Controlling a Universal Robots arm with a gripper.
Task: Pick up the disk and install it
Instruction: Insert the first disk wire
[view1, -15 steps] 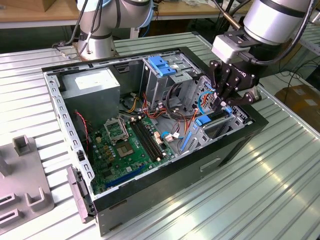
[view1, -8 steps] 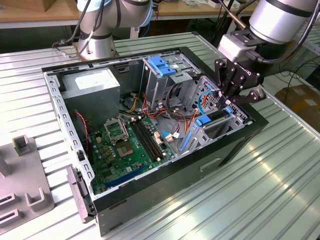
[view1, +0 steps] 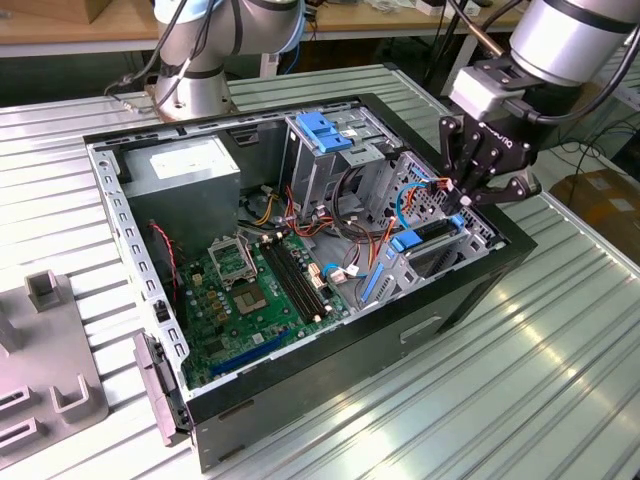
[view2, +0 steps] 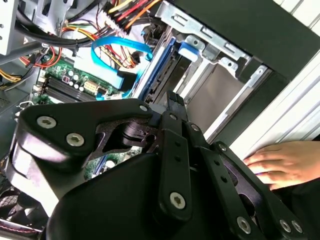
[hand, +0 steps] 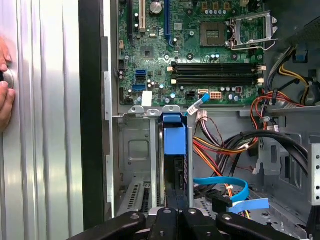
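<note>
Green motherboard, blue-railed grey disk, black computer case, silver ribbed table, blue cable

We see a silver ribbed metal table whose long slats catch bright white glare near its front corner on the exterior view's right. The same pale slats appear in the first wrist view. At the table's edge on the exterior view's left lies a grey moulded plastic fixture plate with raised blocks. Beyond the far edge stands a light brown wooden workbench bearing a brown cardboard box, with deep shadow beneath. Off the table's edge on the exterior view's right sits a flat brown cardboard carton.
</note>
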